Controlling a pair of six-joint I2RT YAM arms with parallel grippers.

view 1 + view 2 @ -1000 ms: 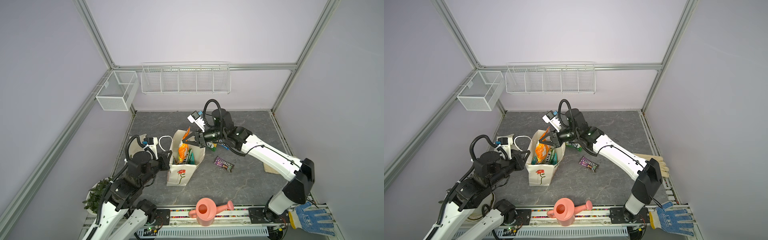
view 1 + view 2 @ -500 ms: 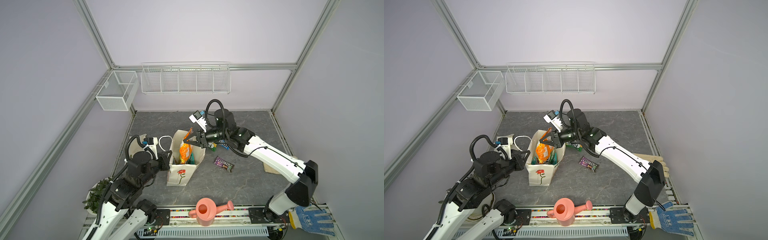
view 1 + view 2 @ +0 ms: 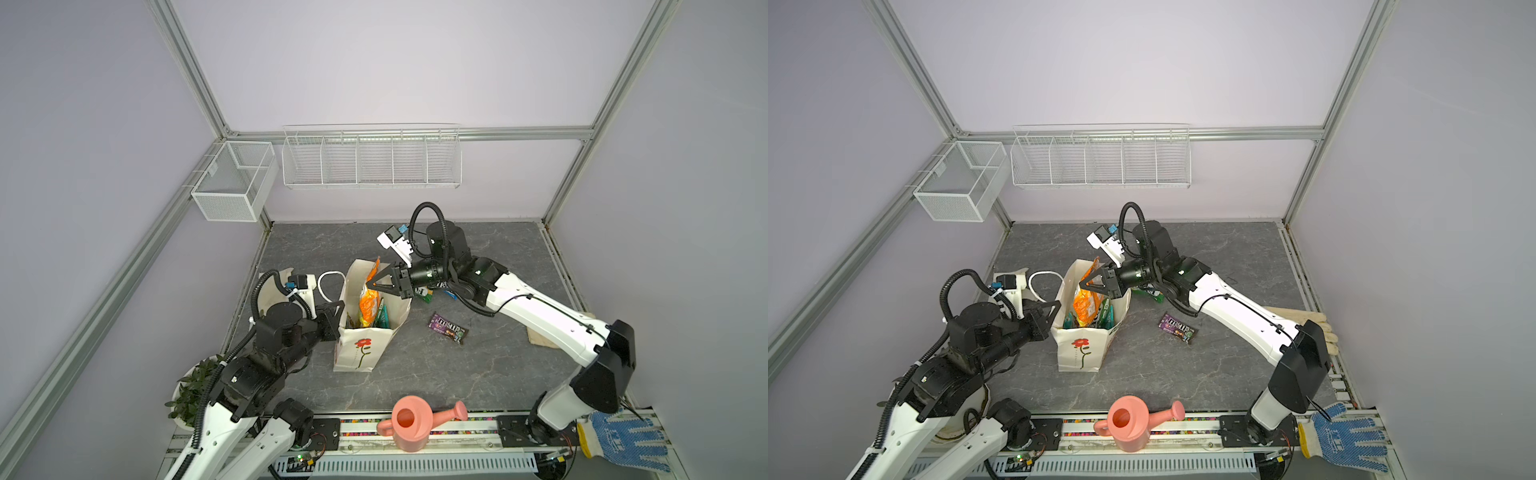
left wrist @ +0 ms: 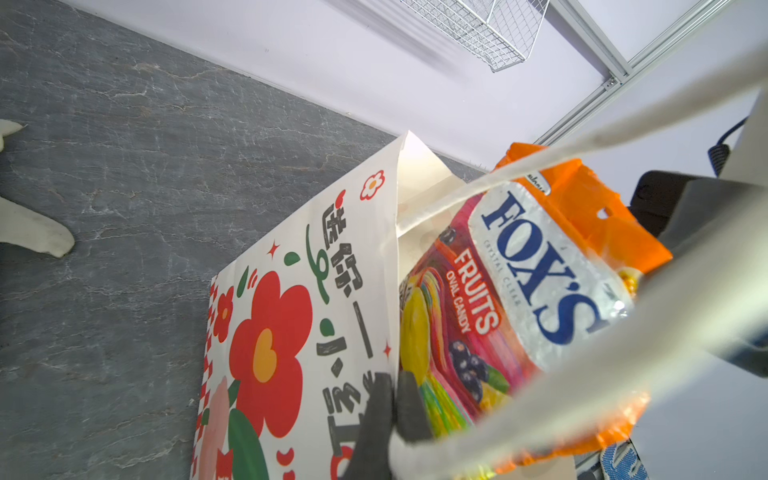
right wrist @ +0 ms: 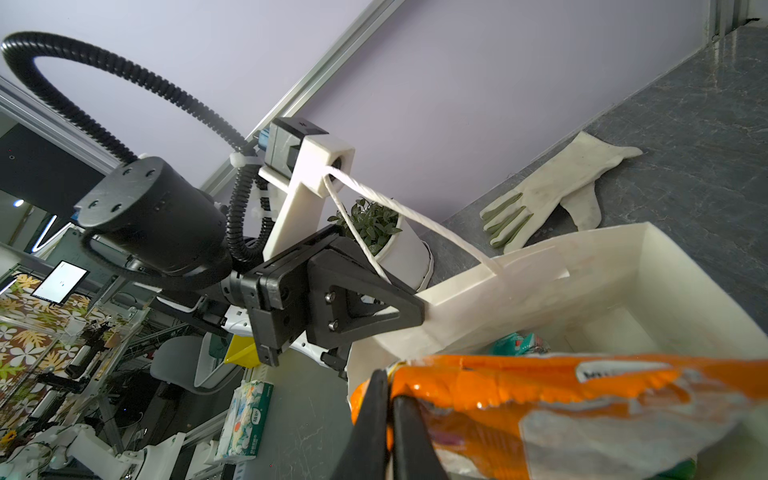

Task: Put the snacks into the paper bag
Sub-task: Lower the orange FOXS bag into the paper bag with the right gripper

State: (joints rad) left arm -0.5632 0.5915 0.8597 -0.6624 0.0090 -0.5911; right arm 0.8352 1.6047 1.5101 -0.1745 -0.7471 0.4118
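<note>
Left wrist view alone shows FOX'S lettering on orange packet [image 4: 540,282]; top views show colour only. Left jaws shut, pinching rim of paper bag [image 3: 360,347], centre-left of frame. Right jaws shut on orange packet's top edge. Packet stands in bag, top above rim. Teal packs [image 3: 381,318] inside bag. Purple M&M's pack [image 3: 448,328] on table [image 3: 478,374], right of bag.

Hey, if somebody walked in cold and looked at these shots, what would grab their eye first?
Most likely the bright orange FOX'S packet, standing half out of the flower-printed paper bag mid-table, with the right gripper jaws shut on its upper part. Next, the left gripper clamped on the bag's rim on the opposite side, and a purple M&M's pack lying loose on the grey tabletop beside the bag.
</note>
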